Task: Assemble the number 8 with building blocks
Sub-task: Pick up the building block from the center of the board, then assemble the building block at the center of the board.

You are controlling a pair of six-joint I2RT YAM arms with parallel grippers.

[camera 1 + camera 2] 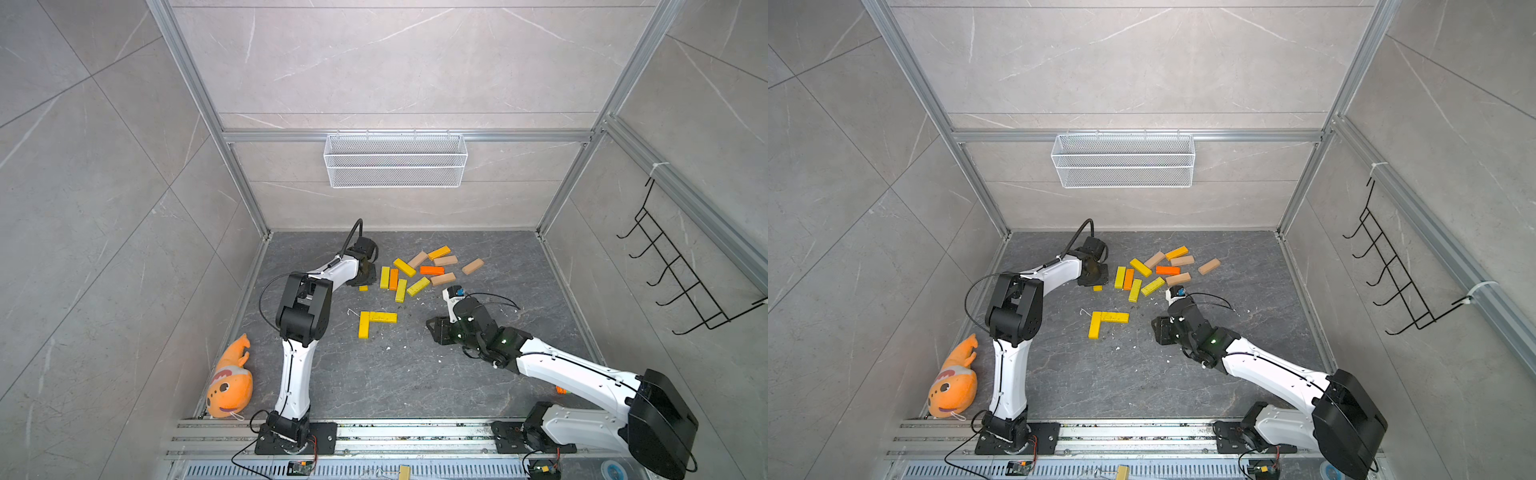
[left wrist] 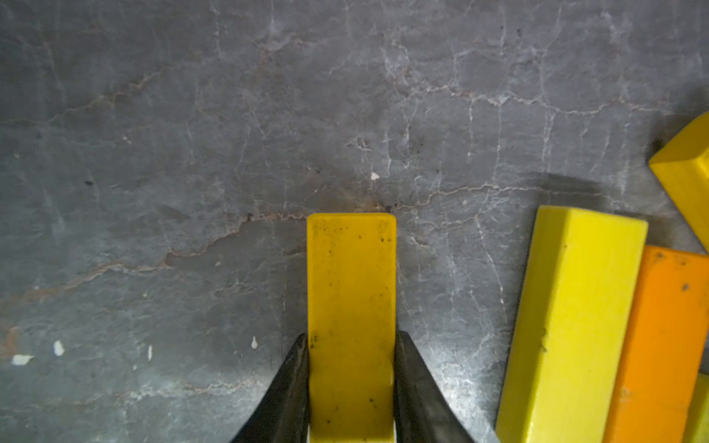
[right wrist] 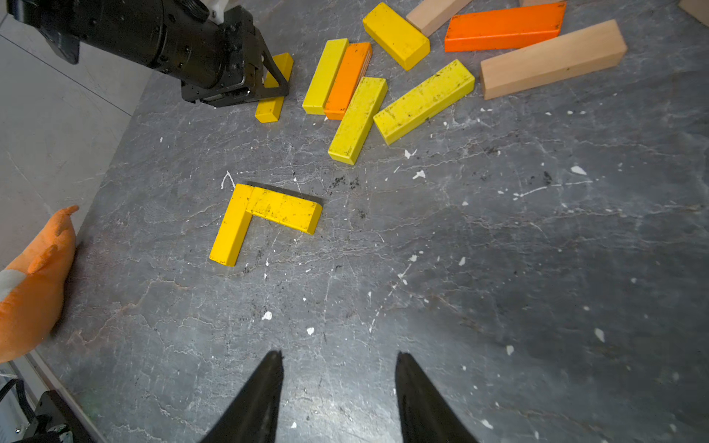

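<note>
Plush fish (image 1: 230, 382) is lying at the tabletop's (image 1: 374, 382) left edge. Left gripper (image 2: 351, 337) is clamping one yellow block (image 2: 351, 276) by its long sides, down at the surface, just left of the loose blocks (image 1: 432, 270). An L-shaped pair (image 1: 365, 318) of yellow bars is sitting nearer the front. Right gripper (image 3: 339, 354) is hovering right of it with its jaws apart and nothing between them.

The white-and-black left arm (image 1: 297, 365) reaches forward, its black left gripper (image 2: 351, 339) angled down, fingers (image 2: 293, 372) clamped on a flat yellow wooden block (image 2: 351, 276). The white-and-black right arm's (image 1: 573, 370) right gripper (image 3: 339, 358) hovers low, fingers (image 3: 261, 395) parted, empty.
</note>
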